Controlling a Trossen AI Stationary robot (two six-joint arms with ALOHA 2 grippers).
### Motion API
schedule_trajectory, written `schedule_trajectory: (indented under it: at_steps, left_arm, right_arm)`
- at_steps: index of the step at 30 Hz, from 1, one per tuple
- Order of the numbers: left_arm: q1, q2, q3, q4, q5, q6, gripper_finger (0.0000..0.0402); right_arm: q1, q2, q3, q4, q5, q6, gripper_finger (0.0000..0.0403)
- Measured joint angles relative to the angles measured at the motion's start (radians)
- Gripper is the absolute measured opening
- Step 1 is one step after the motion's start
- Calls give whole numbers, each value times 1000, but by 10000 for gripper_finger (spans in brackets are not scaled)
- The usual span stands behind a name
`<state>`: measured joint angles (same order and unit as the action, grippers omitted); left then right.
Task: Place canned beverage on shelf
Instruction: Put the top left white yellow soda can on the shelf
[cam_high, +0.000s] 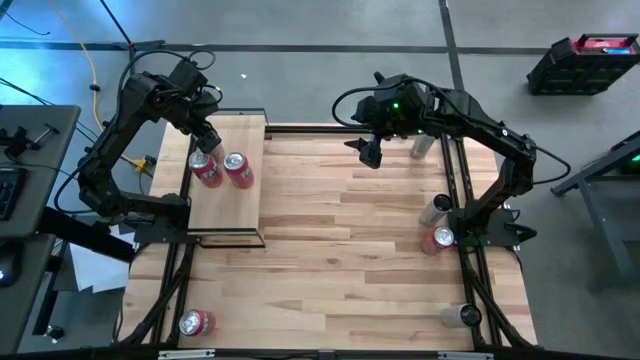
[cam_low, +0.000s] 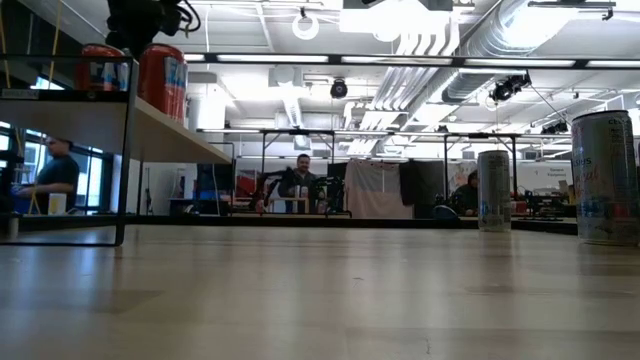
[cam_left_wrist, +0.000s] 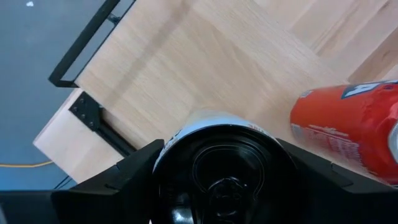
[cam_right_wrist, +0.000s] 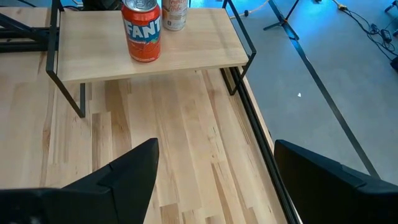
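Note:
The shelf (cam_high: 228, 205), a pale board in a black frame, stands at the table's left. Two cans stand upright on it: a red Fanta can (cam_right_wrist: 142, 31) and, beside it toward the left edge, a red-and-white can (cam_high: 204, 168). My left gripper (cam_high: 203, 152) comes down over this second can, and the left wrist view shows the can's top (cam_left_wrist: 224, 168) between its two fingers. My right gripper (cam_high: 370, 152) hangs open above the middle of the table's far part, holding nothing and facing the shelf. My left gripper has the red-and-white can between its two fingers (cam_left_wrist: 124, 180), which lie against opposite sides of its upper wall just below the rim (cam_left_wrist: 169, 144). The fingers come from above, pointing steeply down. The can stands upright with its base on the shelf board.
More cans stand on the table. There are silver ones at the far right (cam_high: 421, 146), mid right (cam_high: 436, 208) and near right (cam_high: 466, 316). Red ones stand at the right (cam_high: 441, 238) and the near left corner (cam_high: 196, 322). Black rails run along both table sides.

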<state>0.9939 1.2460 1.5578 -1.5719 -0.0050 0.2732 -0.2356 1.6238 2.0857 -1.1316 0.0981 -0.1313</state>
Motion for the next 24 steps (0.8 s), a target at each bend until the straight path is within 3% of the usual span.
schedule_trajectory:
  at_steps: [6, 24]
  left_arm:
    - [1, -2, 2, 3, -11, 1, 293]
    - [0, -3, 2, 2, -3, -8, 296]
  right_arm:
    - [0, 0, 0, 0, 0, 0, 305]
    - [0, 0, 0, 0, 0, 0, 305]
